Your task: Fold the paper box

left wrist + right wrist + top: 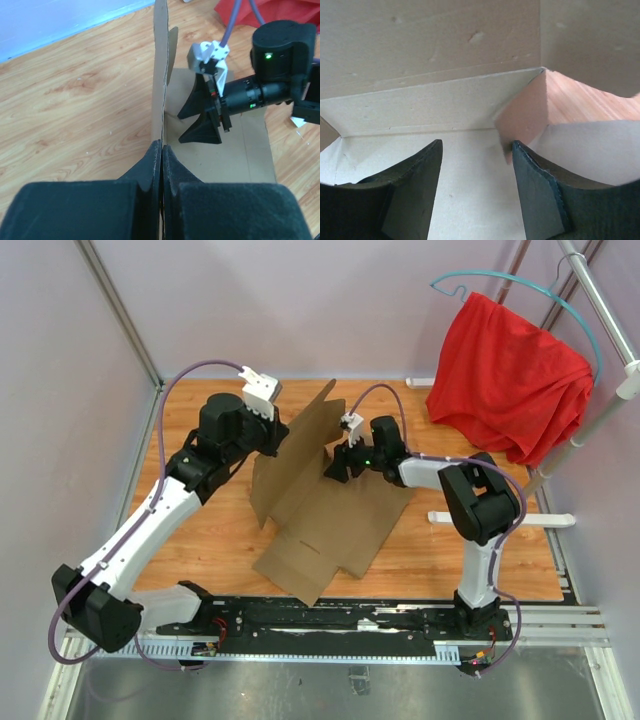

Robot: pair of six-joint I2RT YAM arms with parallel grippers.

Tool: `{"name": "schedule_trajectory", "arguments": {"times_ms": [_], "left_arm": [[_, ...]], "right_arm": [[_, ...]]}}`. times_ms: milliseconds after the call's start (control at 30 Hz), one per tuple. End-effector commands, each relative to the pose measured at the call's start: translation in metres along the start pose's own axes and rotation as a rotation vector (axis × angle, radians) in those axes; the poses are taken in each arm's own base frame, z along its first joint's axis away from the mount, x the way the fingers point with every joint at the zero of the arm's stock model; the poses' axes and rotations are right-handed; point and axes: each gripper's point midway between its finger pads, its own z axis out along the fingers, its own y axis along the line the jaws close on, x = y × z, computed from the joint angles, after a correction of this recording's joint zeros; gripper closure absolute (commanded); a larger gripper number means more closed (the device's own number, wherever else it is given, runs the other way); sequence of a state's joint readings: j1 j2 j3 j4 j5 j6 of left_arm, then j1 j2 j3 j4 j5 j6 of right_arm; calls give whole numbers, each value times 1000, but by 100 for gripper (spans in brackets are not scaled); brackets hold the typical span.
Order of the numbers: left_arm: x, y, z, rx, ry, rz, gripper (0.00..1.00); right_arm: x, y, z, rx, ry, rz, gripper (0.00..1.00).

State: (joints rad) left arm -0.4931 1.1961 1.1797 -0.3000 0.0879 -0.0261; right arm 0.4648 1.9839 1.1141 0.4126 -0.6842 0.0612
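Note:
The paper box (330,515) is a brown die-cut cardboard sheet lying mid-table, with its left panel (300,435) lifted upright. My left gripper (277,440) is shut on that upright panel's edge; in the left wrist view the fingers (150,160) pinch the thin sheet (160,75) edge-on. My right gripper (335,463) hovers open just above the flat part of the sheet, facing the raised panel. In the right wrist view its tips (477,143) stand apart over flat cardboard (470,190), empty, with a small raised flap (525,115) beside the right finger.
A red cloth (510,380) hangs from a teal hanger on a metal rack at the back right. A white bar (500,519) lies at the rack's foot. The wooden tabletop (190,540) is ringed by pale walls; a black rail (330,625) runs along the near edge.

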Motion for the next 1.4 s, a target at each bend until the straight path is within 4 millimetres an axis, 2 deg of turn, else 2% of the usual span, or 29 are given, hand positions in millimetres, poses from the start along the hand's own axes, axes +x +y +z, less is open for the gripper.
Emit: {"name": "schedule_trajectory", "arguments": {"times_ms": [0,167,267,400,600,700,767,833,967,1033,1133,1233,1367], "left_arm": [[-5,-2,-14,6,-17,14,100],[1,-4,-18,18,-7,15,100],[1,-7,-19,33,1,8,100],[1,-10,-24,45,16,-4,100],[5,-5,-35,10,33,-6,100],[4,-1,-42,-14,23,-1,100],[4,0,-44,-23,22,1,100],[4,1,-45,-25,19,2,100],[7,1,-43,-25,28,-1,100],[10,1,-41,-25,35,-5,100],[14,1,-37,-25,49,-7,100],[14,0,-36,-16,47,-13,100],[12,0,-38,-22,43,-12,100]], "right_arm": [[-38,4,-27,95,-81,-62,40],[-50,1,-63,235,-92,-57,37],[-39,-8,-89,325,-55,38,37],[-7,-12,-126,407,-20,220,37],[30,11,-159,462,41,359,37],[57,22,-175,502,120,425,38],[79,33,-184,506,178,469,41],[100,43,-192,507,223,507,50],[133,58,-213,549,273,535,57],[141,64,-221,566,271,542,64],[152,68,-230,593,289,552,67],[160,72,-227,579,296,581,69],[169,65,-225,606,329,588,70]]}}
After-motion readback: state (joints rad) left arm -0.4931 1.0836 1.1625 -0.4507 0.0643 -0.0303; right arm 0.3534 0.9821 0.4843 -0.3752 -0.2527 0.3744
